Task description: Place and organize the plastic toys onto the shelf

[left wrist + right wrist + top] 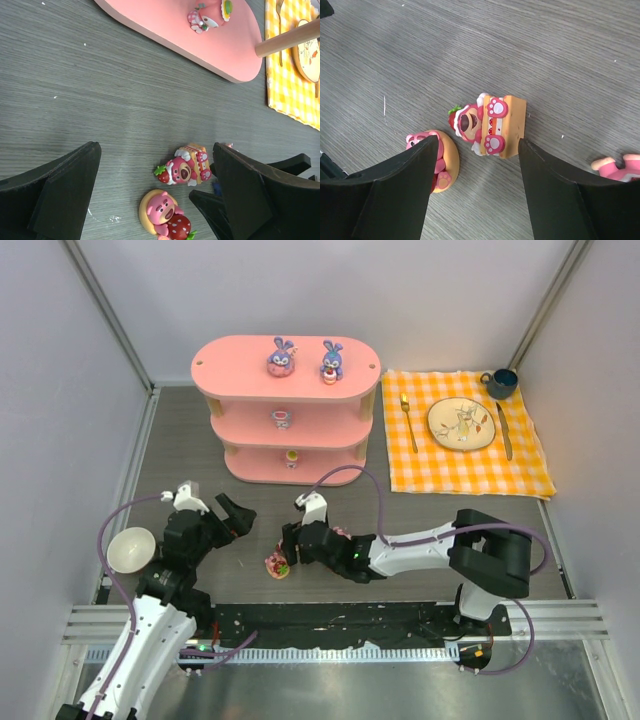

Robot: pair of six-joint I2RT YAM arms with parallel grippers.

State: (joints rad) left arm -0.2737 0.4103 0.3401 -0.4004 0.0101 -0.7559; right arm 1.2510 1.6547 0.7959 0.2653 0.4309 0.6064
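The pink shelf (240, 365), upper centre overhead, holds two blue-purple bunnies (281, 358) on its top board, one small figurine (281, 419) on the middle, and another figurine (291, 457) on the bottom. On the table (180, 450) at lower centre, the right gripper (477, 150) has its jaws apart astride a pink bear on a cake slice (492, 122). A second pink bear (445, 160) lies just beside it. The left gripper (155, 150) gapes wide, holding nothing.

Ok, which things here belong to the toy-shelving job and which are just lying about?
Job: pink shelf, left bunny, right bunny, middle-board toy, bottom-board toy, cake bear, yellow-rimmed bear, part-hidden pink toy.
Lying about: white bowl, checked cloth, plate, fork, knife, blue cup.
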